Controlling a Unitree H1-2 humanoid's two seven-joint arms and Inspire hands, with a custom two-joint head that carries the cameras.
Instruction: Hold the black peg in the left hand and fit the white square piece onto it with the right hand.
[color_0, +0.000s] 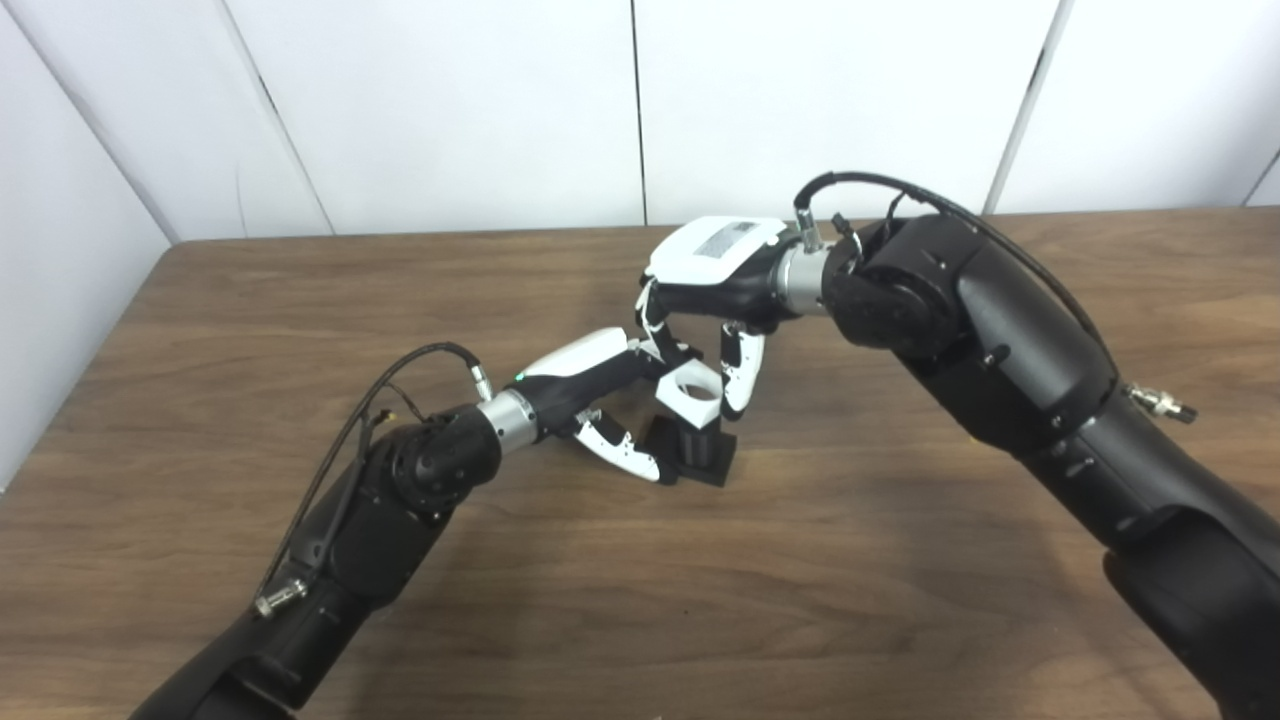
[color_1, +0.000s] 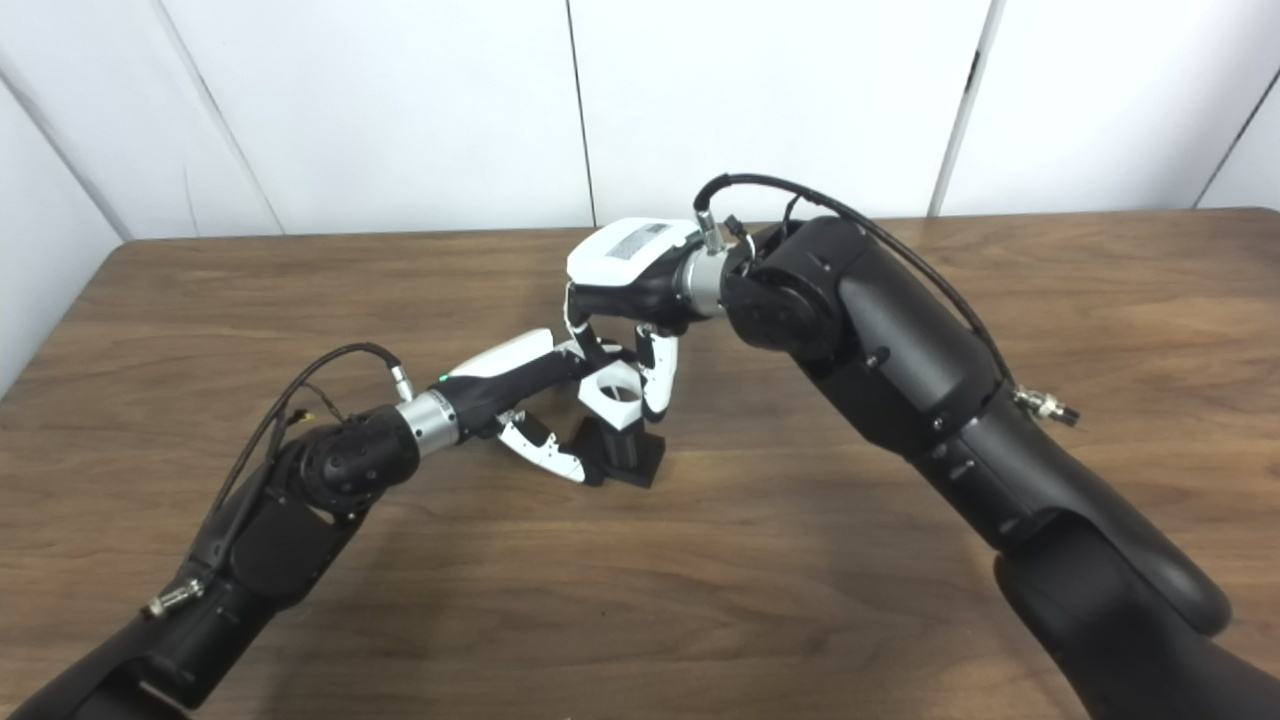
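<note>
Holding the black peg (color_0: 695, 445) upright on the table (color_0: 900, 560) with my left hand (color_0: 600, 390), I pinch the white square piece (color_0: 693, 392) atop it with my right hand (color_0: 715, 290).

Left robot hand (color_1: 520, 385) is wrapped around the black peg (color_1: 622, 450), which stands on the brown table (color_1: 800, 600). Right robot hand (color_1: 630, 300) comes from above, pinching the white square piece (color_1: 612, 390) on the peg's top.

The peg (color_0: 697, 448) stands mid-table (color_0: 800, 600); the square piece (color_0: 692, 390) sits atop it, between the left robot hand (color_0: 600, 395) and right robot hand (color_0: 715, 290).
</note>
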